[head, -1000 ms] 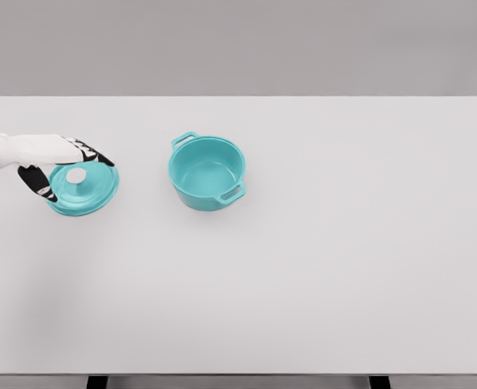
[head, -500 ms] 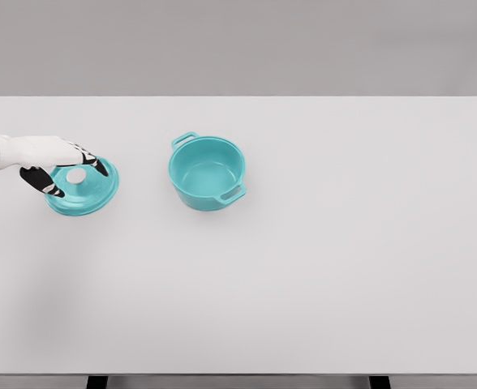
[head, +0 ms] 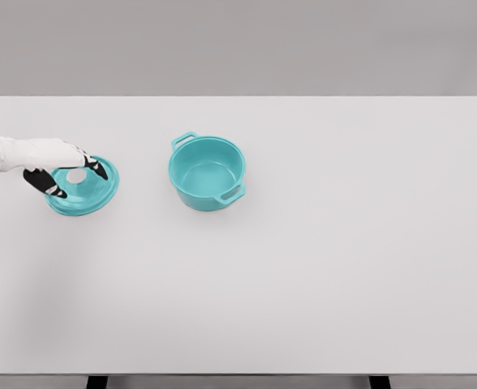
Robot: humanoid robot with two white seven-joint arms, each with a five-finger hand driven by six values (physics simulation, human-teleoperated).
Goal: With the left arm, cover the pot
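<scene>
A teal lid with a white knob lies flat on the white table at the far left. My left hand comes in from the left edge and sits over the lid. Its black-tipped fingers are curled around the knob, thumb on the near side and the other fingers on the far side. The open teal pot, with two side handles, stands upright to the right of the lid, about a lid's width away. Nothing is inside it. The right arm is out of view.
Only the lid and the pot stand on the table. Its far edge runs along a grey wall, and its front edge shows at the bottom of the picture.
The left hand's fingers have drawn in from a spread pose to close around the lid's knob, and the wrist has shifted slightly right. The lid and pot have not moved.
</scene>
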